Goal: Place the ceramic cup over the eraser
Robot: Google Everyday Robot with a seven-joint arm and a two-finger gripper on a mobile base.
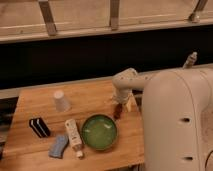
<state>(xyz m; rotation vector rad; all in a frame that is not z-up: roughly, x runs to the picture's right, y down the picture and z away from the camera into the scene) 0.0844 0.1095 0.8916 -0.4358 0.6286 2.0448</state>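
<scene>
The ceramic cup (61,100) is small, white and tapered, and stands upside down on the wooden table (30,150), left of centre towards the back. The eraser (39,127) is a black block with white stripes, lying in front of the cup and to its left, apart from it. My gripper (118,110) hangs from the white arm over the right part of the table, just behind the green bowl, well to the right of the cup and the eraser. It holds nothing that I can see.
A green bowl (99,132) sits front centre. A white bottle-like object (74,137) lies to its left, and a blue-grey wavy flat object (59,146) lies near the front edge. My bulky white arm (175,120) covers the table's right side. A dark wall runs behind the table.
</scene>
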